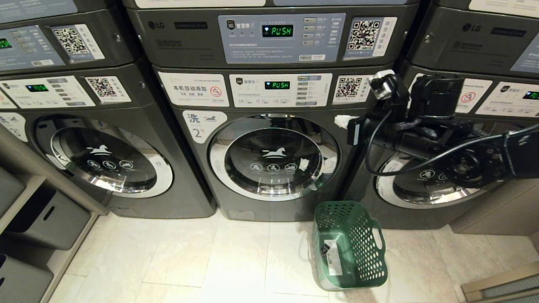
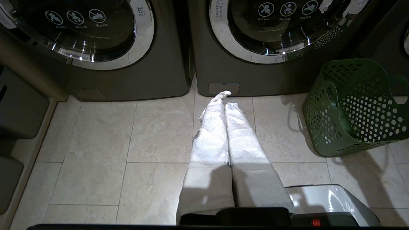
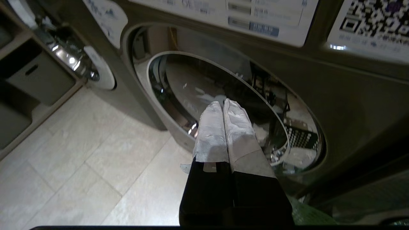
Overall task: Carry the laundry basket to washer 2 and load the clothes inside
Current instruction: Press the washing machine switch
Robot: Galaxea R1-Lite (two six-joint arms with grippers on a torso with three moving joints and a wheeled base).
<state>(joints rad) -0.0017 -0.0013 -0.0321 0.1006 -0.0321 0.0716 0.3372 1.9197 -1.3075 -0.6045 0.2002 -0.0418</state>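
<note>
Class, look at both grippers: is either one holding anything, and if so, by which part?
Nothing is held. The left gripper and the right gripper are both shut on nothing; the dark green perforated plastic laundry basket stands untouched on the floor.

To your left stands another grey front-load washer [image 1: 105,162], its round glass door shut and a white horse mark on the glass. A third washer [image 1: 438,185] of the same kind stands on your right, partly hidden. Above them you see a row of stacked machines; the middle one's control panel [image 1: 281,38] shows a green "PUSH" readout [image 1: 277,30], with a QR code sticker [image 1: 364,35] beside it. At far left, you have a shelf [image 1: 25,198] holding grey bins [image 1: 48,219]. The floor [image 1: 168,261] is pale stone tile with thin grout lines.
</note>
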